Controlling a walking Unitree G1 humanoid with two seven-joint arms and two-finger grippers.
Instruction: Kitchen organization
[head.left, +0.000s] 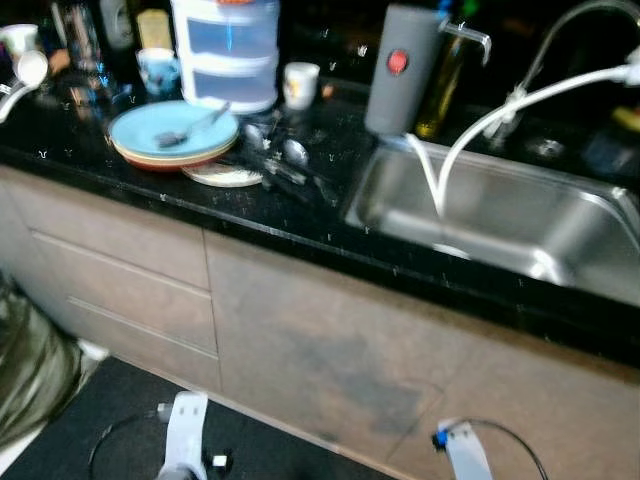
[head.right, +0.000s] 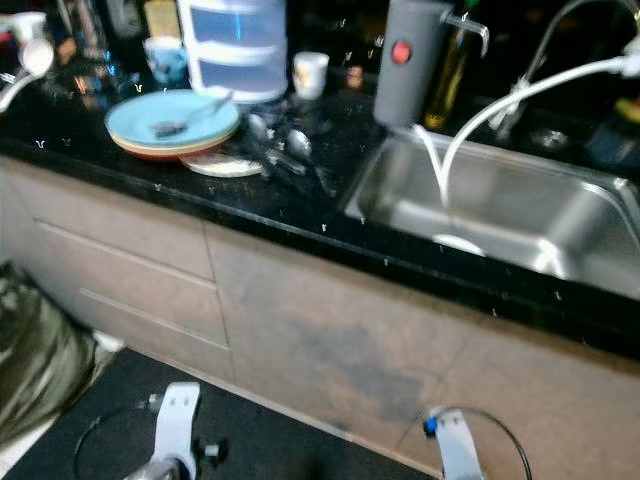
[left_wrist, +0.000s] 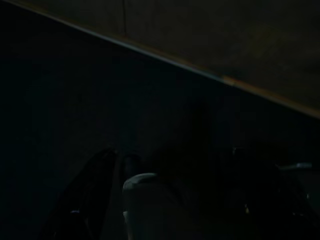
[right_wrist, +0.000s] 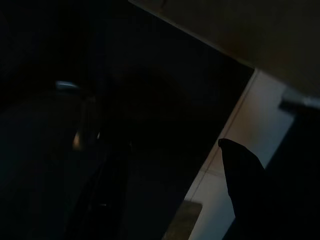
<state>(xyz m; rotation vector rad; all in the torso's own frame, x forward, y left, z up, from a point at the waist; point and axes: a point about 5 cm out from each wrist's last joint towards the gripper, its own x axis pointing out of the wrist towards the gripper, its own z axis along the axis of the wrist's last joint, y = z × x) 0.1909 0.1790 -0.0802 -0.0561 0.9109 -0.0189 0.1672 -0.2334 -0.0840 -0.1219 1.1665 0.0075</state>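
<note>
The black bench (head.left: 300, 215) runs across the head views, with pale drawers (head.left: 120, 290) below it and a steel sink (head.left: 500, 215) set into its right part. A white hose (head.left: 520, 100) arcs from the tap down into the sink. At the sink's back left corner stands one grey cylinder with a red button (head.left: 402, 68), and further left one clear stack of plastic drawers (head.left: 228, 50) with a small white cup (head.left: 300, 84) beside it. Left of the sink lies a stack of plates (head.left: 172, 135), the top one light blue with one spoon (head.left: 190, 128) on it, its long axis running from left front to right back. Between the plates and the sink lie a few loose utensils (head.left: 285, 160), too blurred to count.

Both arms hang low before the cabinet, well below and short of the bench. The left gripper (left_wrist: 165, 195) is the nearer to the plates; its wrist view is too dark to tell how its fingers stand. The right gripper (right_wrist: 175, 185) shows its fingers spread apart, holding nothing.
</note>
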